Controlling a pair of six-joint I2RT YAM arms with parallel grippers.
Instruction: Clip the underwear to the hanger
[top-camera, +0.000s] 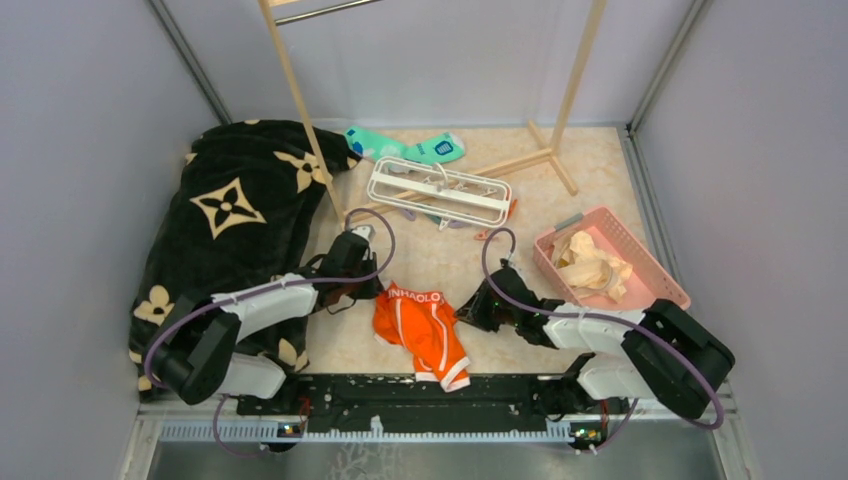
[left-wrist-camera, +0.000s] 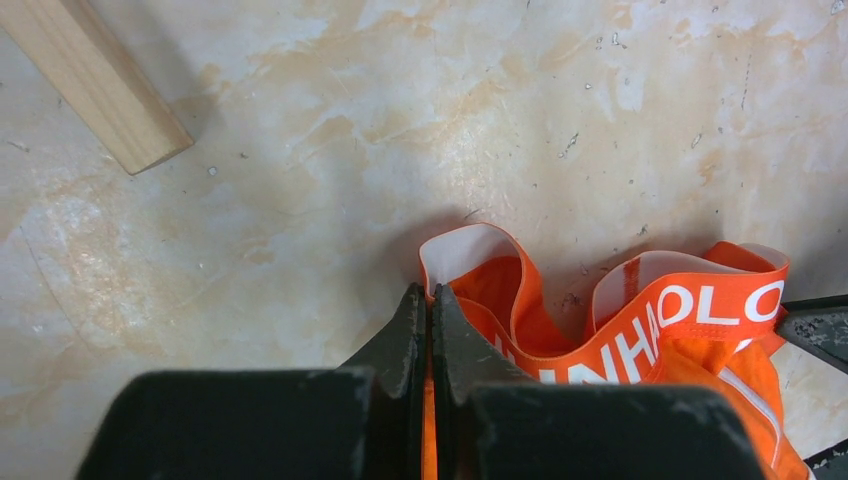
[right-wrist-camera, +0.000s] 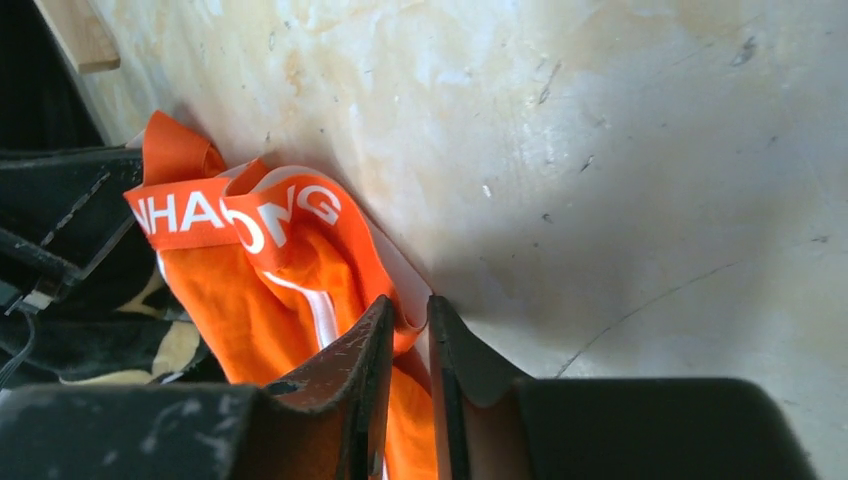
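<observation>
Near front edge of table: orange underwear, waistband toward hanger. Left gripper clenched on waistband's left end. Right gripper jaws nearly together astride right end; hold uncertain. Hanger flat farther back, long axis crosswise, about equidistant from both grippers.

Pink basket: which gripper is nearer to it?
Right. The right gripper lies just left of the basket, at the underwear's right edge; the left gripper is beyond the underwear, by the black blanket.
</observation>
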